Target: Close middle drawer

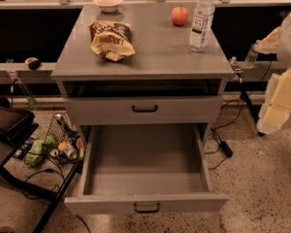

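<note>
Table (160, 50): grey cabinet, things standing on its top.
Middle drawer (145, 161): pulled far out toward the camera, tray bare, black loop handle on its front panel.
Upper drawer (184, 109): front nearly flush with the cabinet.
Chip bag (110, 39): lying on the top, left.
Water bottle (202, 19): upright, at the right edge.
Apple (180, 15): just left of the bottle.
Bowl (108, 3): rear left.
Gripper (238, 64): beside the table's right front corner, well above the middle drawer; wide open.

Arm (281, 91) cut off by right edge. Gripper (240, 64), just off the cabinet's (155, 47) right front corner, large and distinct. Pulled-out middle drawer (145, 154) hides the cabinet front below it. Water bottle (202, 21) label unreadable. Dark bag (7, 118) cropped at left. Wire basket (56, 130) contents: possibly cans.
</note>
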`<state>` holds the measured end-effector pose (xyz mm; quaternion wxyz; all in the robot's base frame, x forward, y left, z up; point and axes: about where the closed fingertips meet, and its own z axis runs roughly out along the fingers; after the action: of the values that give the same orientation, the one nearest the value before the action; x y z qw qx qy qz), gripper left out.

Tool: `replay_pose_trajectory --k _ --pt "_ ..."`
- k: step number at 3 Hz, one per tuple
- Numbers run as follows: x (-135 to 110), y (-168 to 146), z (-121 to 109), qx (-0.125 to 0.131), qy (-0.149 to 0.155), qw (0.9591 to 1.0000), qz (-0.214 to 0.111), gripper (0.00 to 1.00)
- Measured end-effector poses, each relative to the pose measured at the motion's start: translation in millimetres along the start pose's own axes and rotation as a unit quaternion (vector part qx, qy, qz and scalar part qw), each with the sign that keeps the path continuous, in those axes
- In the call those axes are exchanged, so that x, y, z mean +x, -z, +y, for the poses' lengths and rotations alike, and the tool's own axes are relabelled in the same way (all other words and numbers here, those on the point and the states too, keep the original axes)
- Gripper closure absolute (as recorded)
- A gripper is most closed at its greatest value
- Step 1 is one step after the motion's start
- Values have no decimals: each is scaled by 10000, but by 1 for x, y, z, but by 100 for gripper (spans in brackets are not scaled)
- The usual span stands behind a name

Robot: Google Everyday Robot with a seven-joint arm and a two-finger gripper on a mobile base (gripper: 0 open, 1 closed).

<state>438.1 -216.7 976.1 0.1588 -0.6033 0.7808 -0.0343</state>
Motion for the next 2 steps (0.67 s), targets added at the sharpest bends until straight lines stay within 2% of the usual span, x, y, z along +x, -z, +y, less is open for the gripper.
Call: replay_pose_trajectory --k 2 --pt "2 -8 9 -41 -17 10000 44 0"
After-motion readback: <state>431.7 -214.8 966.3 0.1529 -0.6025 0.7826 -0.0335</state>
